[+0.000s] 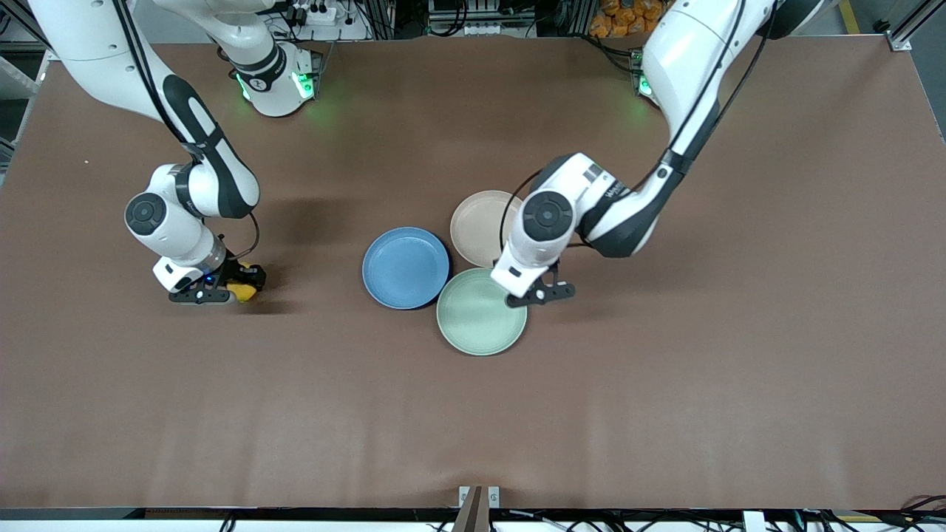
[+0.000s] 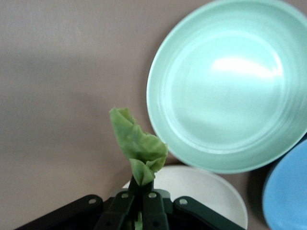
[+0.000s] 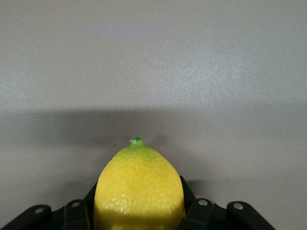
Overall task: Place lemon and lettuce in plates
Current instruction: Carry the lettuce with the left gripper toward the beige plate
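Right gripper point(image 1: 222, 290), lower left of frame: clamped on the lemon point(image 1: 244, 290) at table level. Lift straight before travelling; bare cloth lies open toward the blue plate point(image 1: 406, 267).

Left gripper point(image 1: 540, 293), frame centre: pinching the lettuce point(image 2: 138, 146), over table by the mint plate point(image 1: 481, 311); beige plate point(image 1: 477, 226) adjacent. Mind the crowded rims.

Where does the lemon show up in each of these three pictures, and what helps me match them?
Front view: the lemon peeks out of the right gripper, toward the right arm's end of the table.
Left wrist view: not in it.
Right wrist view: the lemon fills the bottom middle, shut between the fingers.
Shared landmark: the right gripper around the lemon shows in both views that have it.
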Tool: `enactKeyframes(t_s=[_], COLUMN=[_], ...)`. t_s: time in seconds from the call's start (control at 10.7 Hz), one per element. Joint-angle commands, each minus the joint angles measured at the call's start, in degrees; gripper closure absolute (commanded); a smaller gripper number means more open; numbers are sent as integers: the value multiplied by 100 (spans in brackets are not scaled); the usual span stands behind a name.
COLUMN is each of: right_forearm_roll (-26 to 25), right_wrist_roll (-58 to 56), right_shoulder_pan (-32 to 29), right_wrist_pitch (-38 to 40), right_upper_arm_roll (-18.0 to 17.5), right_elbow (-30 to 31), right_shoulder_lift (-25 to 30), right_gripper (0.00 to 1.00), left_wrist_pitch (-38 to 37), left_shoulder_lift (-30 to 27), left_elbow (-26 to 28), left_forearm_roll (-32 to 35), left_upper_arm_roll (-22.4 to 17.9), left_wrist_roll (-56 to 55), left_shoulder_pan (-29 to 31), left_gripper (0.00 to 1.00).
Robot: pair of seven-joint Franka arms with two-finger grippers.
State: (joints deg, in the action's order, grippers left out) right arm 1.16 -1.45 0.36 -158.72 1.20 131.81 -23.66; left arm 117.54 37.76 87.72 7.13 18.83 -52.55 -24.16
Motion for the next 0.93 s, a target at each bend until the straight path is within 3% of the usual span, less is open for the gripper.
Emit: enactKeyframes(t_s=[0.0, 0.47, 0.84], right_forearm_roll=[24, 77, 86], right_wrist_roll=[31, 706, 1785], right_shoulder_pan=[35, 534, 1166], right_wrist_pitch=[78, 481, 1745], right_upper_arm_roll=[3, -15, -24], right_elbow=[38, -313, -997], right_shoulder_lift=[55, 116, 248], right_gripper=[63, 65, 65], left_wrist_pitch=[-91, 391, 954], left_shoulder_lift=[-488, -497, -436], left_elbow=[517, 1053, 1378], left_forearm_roll=[87, 104, 148], left_upper_arm_roll=[103, 306, 306], left_wrist_roll=[-361, -985, -1144], left_shoulder_pan=[-10, -299, -519], left_gripper=[100, 100, 100])
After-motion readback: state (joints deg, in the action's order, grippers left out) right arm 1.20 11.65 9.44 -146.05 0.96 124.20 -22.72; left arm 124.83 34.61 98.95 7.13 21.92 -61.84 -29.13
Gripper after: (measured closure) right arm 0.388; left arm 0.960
